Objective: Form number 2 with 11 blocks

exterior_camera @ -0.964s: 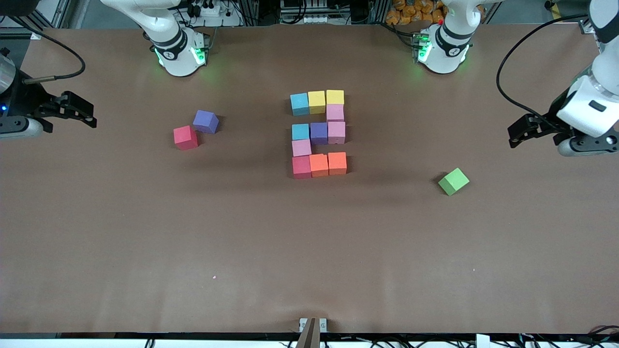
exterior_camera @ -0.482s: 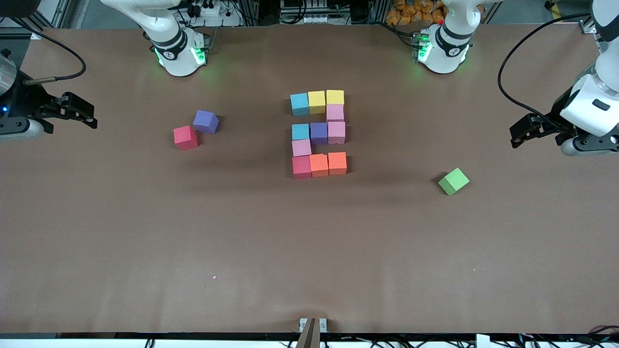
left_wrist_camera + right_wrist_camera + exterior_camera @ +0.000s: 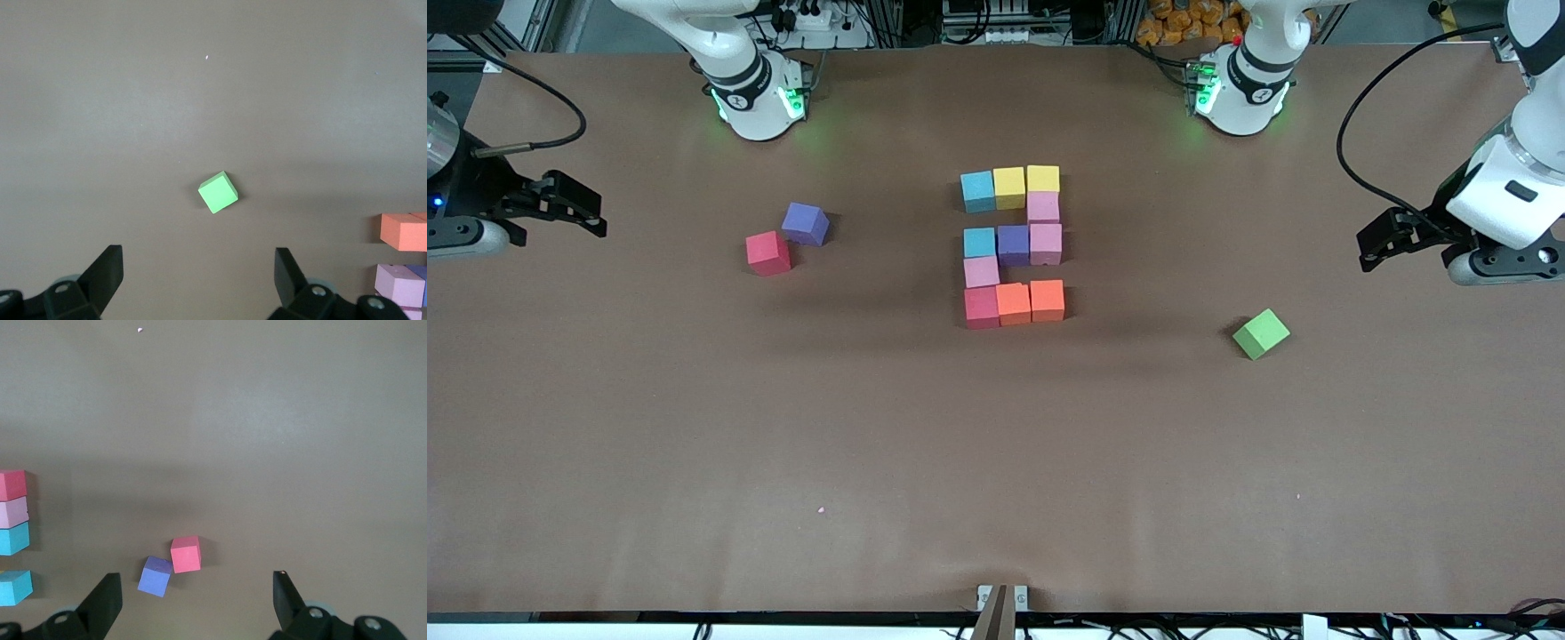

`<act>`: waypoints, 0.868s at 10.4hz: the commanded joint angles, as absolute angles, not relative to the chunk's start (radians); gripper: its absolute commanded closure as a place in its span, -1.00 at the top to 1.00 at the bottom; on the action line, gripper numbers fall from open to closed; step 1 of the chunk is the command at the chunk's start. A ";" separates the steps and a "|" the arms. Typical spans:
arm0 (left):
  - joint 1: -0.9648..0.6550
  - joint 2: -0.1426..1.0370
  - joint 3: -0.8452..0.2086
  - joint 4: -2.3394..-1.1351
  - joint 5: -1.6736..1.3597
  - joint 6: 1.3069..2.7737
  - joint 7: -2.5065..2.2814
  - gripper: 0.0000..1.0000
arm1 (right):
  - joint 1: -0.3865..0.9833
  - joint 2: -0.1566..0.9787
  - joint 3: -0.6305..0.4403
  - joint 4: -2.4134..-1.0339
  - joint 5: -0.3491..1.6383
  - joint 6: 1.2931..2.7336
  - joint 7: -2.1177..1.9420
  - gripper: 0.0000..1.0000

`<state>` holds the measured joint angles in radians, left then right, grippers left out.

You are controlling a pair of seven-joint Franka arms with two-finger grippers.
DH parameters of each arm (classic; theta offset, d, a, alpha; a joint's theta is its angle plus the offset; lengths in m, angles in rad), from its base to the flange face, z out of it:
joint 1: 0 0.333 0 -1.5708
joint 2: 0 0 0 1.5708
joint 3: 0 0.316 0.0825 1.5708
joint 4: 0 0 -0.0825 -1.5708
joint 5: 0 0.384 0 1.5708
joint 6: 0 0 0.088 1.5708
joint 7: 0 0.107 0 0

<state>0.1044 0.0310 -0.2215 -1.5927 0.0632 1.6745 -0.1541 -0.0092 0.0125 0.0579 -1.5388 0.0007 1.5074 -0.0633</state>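
Observation:
The number 2 [image 3: 1013, 242] lies mid-table, built of touching blocks. Its row farthest from the front camera is light blue [image 3: 977, 190], yellow [image 3: 1009, 186], yellow [image 3: 1042, 179]. A pink block [image 3: 1042, 207] leads down to a light blue, purple, pink row. Another pink block [image 3: 981, 271] leads to the nearest row of red [image 3: 981, 307], orange [image 3: 1013, 303], orange [image 3: 1047, 300]. My right gripper [image 3: 585, 213] hangs open and empty over the right arm's end of the table. My left gripper [image 3: 1378, 242] hangs open and empty over the left arm's end.
A loose red cube [image 3: 767, 252] and a loose purple cube [image 3: 806, 223] touch at a corner toward the right arm's end. They also show in the right wrist view, red cube [image 3: 185, 554] and purple cube [image 3: 156, 576]. A green cube [image 3: 1261, 333] sits alone toward the left arm's end.
The left gripper has drifted slightly out and back over its end of the table. The right arm and all cubes have stayed put.

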 commanded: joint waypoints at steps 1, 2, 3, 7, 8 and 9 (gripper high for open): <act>0.007 0.008 -0.096 -1.585 0.044 1.666 -0.035 1.00 | -0.015 0.002 0.061 -1.551 0.000 1.513 -0.072 1.00; 0.000 0.005 -0.094 -1.586 0.044 1.661 -0.002 1.00 | -0.015 0.002 0.061 -1.551 0.000 1.513 -0.072 1.00; -0.015 0.005 -0.091 -1.586 0.043 1.661 -0.002 1.00 | -0.015 0.002 0.061 -1.551 0.000 1.513 -0.072 1.00; -0.034 0.009 -0.089 -1.583 0.040 1.663 0.011 1.00 | -0.015 -0.002 0.063 -1.555 0.000 1.513 -0.072 1.00; -0.037 0.011 -0.090 -1.577 0.032 1.661 0.005 1.00 | -0.015 -0.003 0.063 -1.557 0.000 1.511 -0.072 1.00; -0.028 0.023 -0.089 -1.547 0.028 1.658 0.008 1.00 | -0.015 -0.003 0.061 -1.559 0.000 1.512 -0.072 1.00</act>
